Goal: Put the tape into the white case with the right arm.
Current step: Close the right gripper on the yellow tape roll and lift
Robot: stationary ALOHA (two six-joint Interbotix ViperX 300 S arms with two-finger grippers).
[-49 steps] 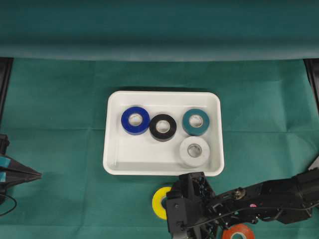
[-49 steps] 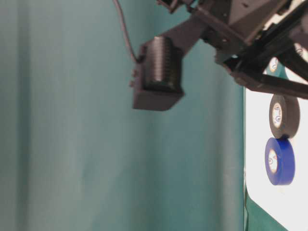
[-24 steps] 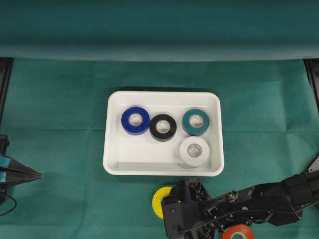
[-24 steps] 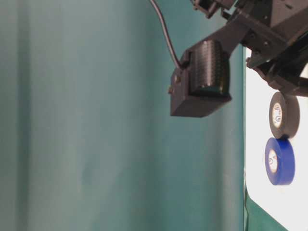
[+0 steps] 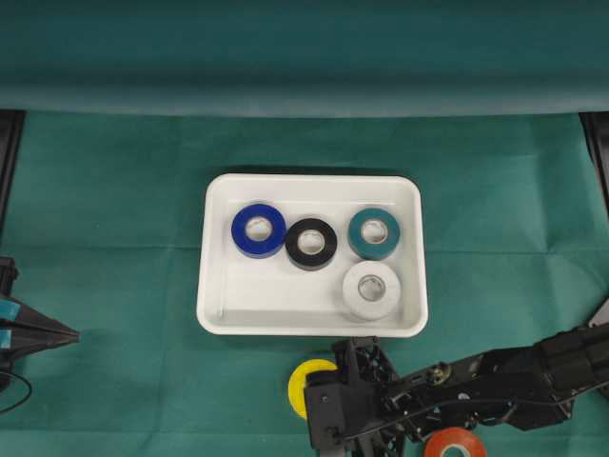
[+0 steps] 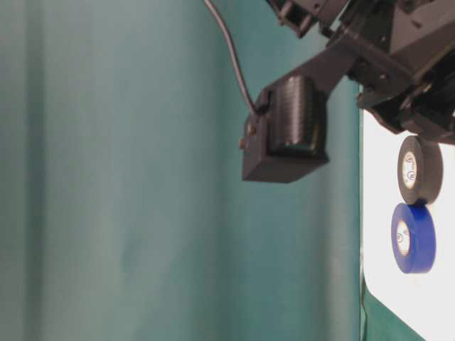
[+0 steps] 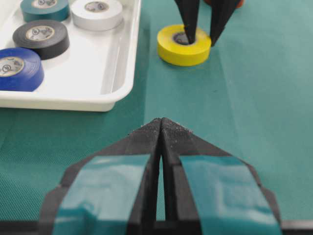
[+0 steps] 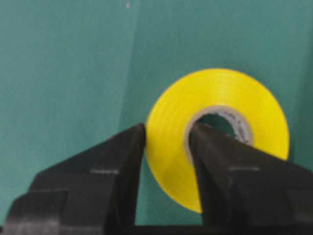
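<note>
At the near edge of the table, just outside the tray:
Right gripper (image 8: 166, 134): clamped on the wall of the yellow tape roll (image 8: 215, 129), one finger (image 8: 117, 161) pressed against the outer face, the other inside the core hole.
Yellow tape roll: lies flat on the green cloth (image 5: 114, 190), close to the near rim of the white case (image 5: 217, 324) but outside it; in the left wrist view the two black fingers come down on it from above, one in the hole, one at the outer side.
Right arm (image 5: 495, 386): stretches in low from the right edge of the overhead view, its wrist camera block (image 6: 284, 131) over the cloth beside the case.
Orange tape roll (image 5: 455, 444): on the cloth at the bottom edge, partly under the right arm, near the yellow one.
White case: in the middle of the table, holding four rolls lying flat: blue roll (image 5: 258, 229), black roll (image 5: 311, 243) touching it, teal roll (image 5: 374, 233), white roll (image 5: 372, 289) just in front of the teal one.
Left gripper (image 7: 161, 128): blue-taped fingers pressed together, tips meeting, nothing between them; parked at the left edge of the table, well apart from the case.
</note>
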